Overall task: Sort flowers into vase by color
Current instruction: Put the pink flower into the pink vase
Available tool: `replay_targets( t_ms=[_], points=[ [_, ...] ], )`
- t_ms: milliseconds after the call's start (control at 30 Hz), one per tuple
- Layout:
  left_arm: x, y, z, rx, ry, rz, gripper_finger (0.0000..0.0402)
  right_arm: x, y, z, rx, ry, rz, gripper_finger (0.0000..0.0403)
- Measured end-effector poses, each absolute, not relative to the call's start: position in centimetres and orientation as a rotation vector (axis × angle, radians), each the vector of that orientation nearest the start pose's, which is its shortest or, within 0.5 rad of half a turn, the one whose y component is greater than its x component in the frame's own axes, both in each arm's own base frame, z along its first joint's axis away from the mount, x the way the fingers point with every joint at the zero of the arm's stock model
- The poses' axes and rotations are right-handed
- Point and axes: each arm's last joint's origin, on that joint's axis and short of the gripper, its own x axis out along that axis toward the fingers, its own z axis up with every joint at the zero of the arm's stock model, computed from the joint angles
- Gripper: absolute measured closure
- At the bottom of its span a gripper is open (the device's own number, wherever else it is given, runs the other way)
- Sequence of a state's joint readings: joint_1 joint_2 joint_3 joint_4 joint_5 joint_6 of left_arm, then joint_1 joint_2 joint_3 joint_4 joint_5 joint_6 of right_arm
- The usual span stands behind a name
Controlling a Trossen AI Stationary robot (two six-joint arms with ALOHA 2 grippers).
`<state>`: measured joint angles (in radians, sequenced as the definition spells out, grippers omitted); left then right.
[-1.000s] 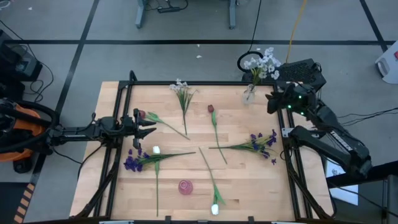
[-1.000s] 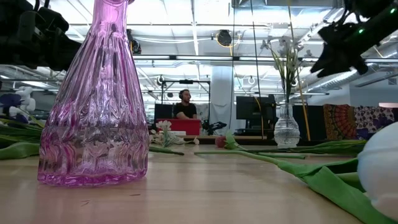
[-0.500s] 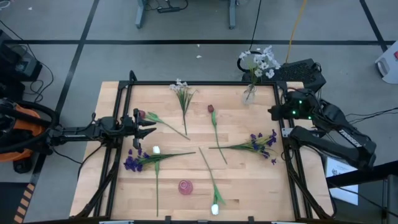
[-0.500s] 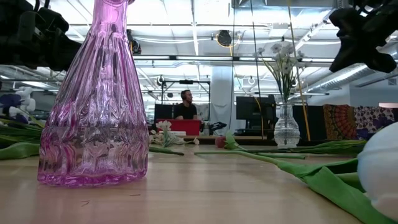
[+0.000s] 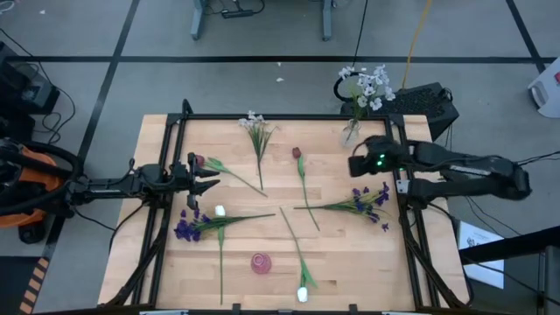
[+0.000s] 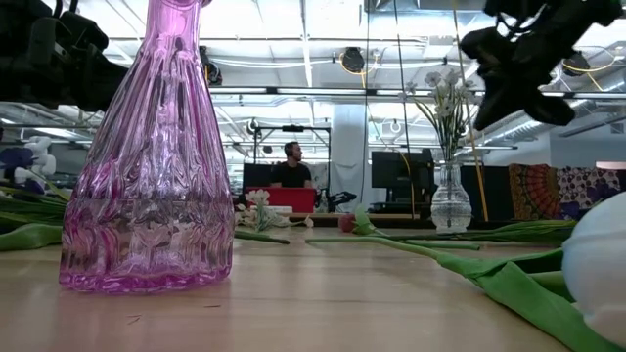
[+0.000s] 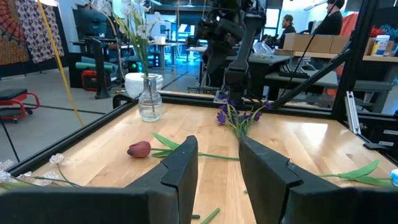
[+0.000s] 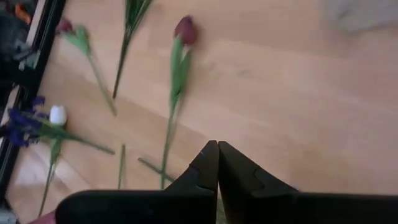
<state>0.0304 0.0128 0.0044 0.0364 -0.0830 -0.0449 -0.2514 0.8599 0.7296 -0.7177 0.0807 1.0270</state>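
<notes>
Right claw pressed together and empty above the worktop's right side.

We see the right gripper (image 5: 358, 164) hanging near the right edge, fingers meeting, holding nothing. A clear vase (image 5: 351, 131) with white sprays (image 5: 368, 85) stands at the far right corner; purple flowers (image 5: 363, 202) lie just below the claw. The left gripper (image 5: 213, 174) waits spread by the left edge, beside a dark red tulip (image 5: 199, 161). A pink vase (image 5: 261, 262) stands near the front edge.

Overhead, table-level, two wrist views; shared table (image 5: 350, 236)
</notes>
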Motion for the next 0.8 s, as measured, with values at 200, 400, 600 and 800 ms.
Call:
replay_targets(
  t_ms=[200, 400, 600, 800],
  points=[
    [9.8, 0.5, 16.8, -0.049, -0.034, 0.108, 0.0278, 18.2, -2.7, 24.5, 1.056, 0.693, -0.679, 0.0402],
    [9.8, 0.3, 16.9, -0.217, -0.045, 0.028, 0.0278, 18.6, -0.9, 24.2, 1.077, 0.745, -0.641, 0.0403],
    [9.8, 0.4, 17.0, -0.365, -0.027, 0.072, 0.0278, 18.2, 0.3, 24.1, 1.045, 0.796, -0.6, 0.0403],
    [10.1, 0.3, 19.4, -0.381, 0.031, 0.18, 0.0279, 17.4, 0.9, 23.9, 0.98, 0.877, -0.59, 0.0403]
  ],
)
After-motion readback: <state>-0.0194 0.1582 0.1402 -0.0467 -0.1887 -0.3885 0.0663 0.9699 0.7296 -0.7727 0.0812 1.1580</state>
